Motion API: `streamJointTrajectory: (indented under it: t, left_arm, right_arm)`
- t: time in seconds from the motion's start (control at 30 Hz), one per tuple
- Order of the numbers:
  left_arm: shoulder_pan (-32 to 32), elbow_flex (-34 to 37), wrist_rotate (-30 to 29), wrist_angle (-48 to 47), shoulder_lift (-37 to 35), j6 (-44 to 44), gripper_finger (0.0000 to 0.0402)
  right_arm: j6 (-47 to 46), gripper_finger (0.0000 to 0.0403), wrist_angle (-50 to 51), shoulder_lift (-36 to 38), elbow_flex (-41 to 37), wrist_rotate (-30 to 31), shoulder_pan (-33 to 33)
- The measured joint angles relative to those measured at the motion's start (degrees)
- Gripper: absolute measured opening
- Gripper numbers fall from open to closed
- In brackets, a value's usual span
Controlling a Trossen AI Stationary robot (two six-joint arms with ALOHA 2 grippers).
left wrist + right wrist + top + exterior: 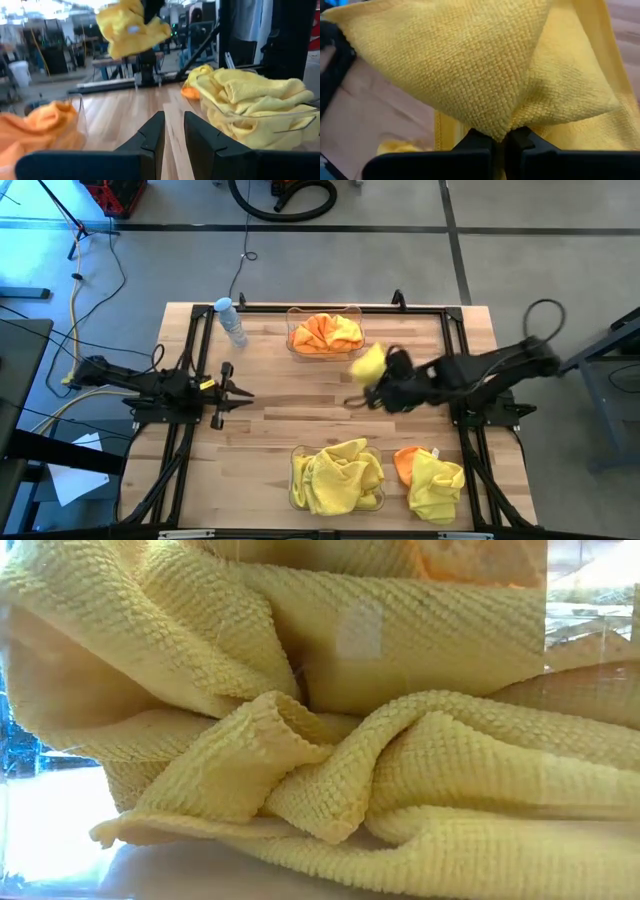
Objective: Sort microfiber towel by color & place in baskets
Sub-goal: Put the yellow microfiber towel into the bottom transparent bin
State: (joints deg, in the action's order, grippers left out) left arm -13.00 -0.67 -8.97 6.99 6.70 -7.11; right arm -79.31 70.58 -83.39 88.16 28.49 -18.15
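My right gripper [378,383] is shut on a yellow microfiber towel [367,363] above the middle of the table, just right of the far basket. The left wrist view shows that towel [131,27] up in the air. The far clear basket [296,313] holds orange towels [326,333]. The near clear basket [296,452] holds yellow towels [338,475], which fill the low view [330,740]. A loose pile of orange [407,461] and yellow towels [436,483] lies on the table right of the near basket. My left gripper [243,392] waits at the table's left, open by a narrow gap [174,131]. My right gripper pinches a bunched point of the yellow towel [501,126] between its two fingers [475,137]. How many layers it holds I cannot tell. The arm reaches in from the table's right. The towel is lifted clear of the table and spreads out beyond the fingertips.
A small plastic water bottle [232,321] stands near the table's far left corner. Bare wood [300,405] lies between the two baskets. A black frame runs along the table edges [455,350].
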Motion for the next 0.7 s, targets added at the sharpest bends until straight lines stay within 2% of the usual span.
streamJointTrajectory:
  t: [0.2, 0.37, 0.53, 0.7]
  left_arm:
    - [2.86, 0.00, 4.85, -0.22, -2.86, -4.14, 0.0060]
    - [8.38, 0.00, 10.21, -0.18, -4.27, -5.46, 0.0060]
    - [13.30, 0.00, 16.66, -0.21, -4.50, -3.06, 0.0060]
    - [14.21, 0.00, 20.62, -0.26, -4.50, -0.25, 0.0060]
  right_arm:
    - [-5.32, 0.0001, 12.43, -14.16, 19.80, -0.13, -6.03]
    - [-6.99, 0.0001, 18.05, -21.71, 31.77, -0.19, -8.74]
    - [-8.25, 0.0001, 19.16, -24.97, 37.04, -0.54, -9.55]
    - [-8.53, 0.0001, 18.20, -26.31, 37.77, -4.19, -10.26]
